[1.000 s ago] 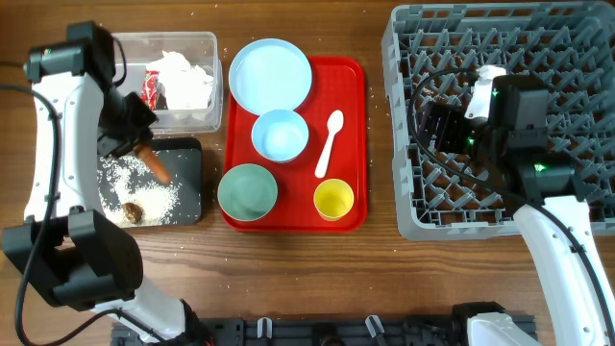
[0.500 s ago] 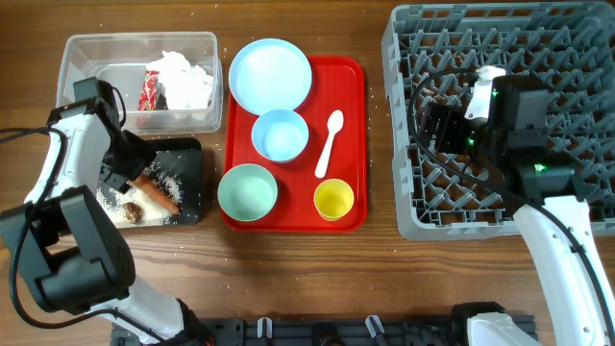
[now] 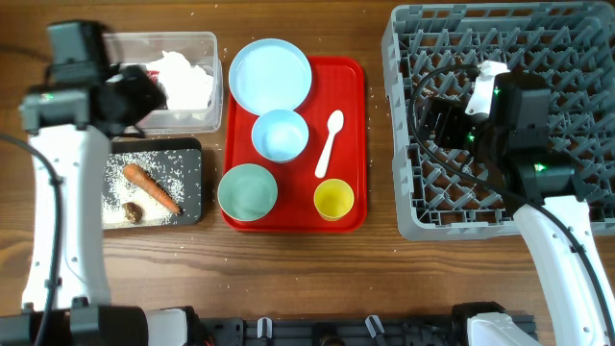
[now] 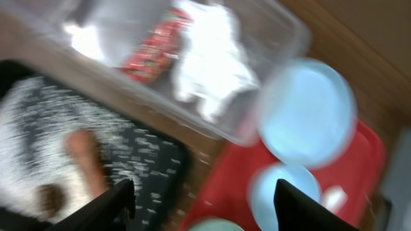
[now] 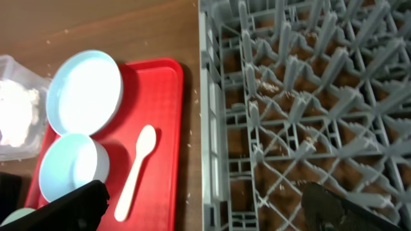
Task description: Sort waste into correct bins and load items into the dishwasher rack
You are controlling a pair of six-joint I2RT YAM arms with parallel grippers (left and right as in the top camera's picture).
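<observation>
Left end effector (image 4: 204, 189) spread (view blurred), over tub (image 3: 192, 37) left of red tray (image 3: 356, 144); right end effector (image 5: 204, 189) spread, over rack (image 3: 404, 192).

You're looking at one rack (image 3: 577, 58) and one red tray (image 3: 354, 115). On it you're counting five dishes: one plate (image 3: 270, 74), two bowls, a blue bowl (image 3: 280, 134) and a green bowl (image 3: 247, 190), one cup (image 3: 333, 199) and one spoon (image 3: 330, 142). You're getting two bins: one clear tub (image 3: 192, 38) and one black tray (image 3: 189, 154). For waste you're counting one carrot (image 3: 151, 187), one brown lump (image 3: 133, 210), one wrapper (image 4: 151, 45) and one tissue clump (image 3: 187, 82), possibly more in the blur. The rice grains (image 3: 120, 178) are running too many to count. Two arms are showing: left arm (image 3: 60, 202), right arm (image 3: 567, 240).
</observation>
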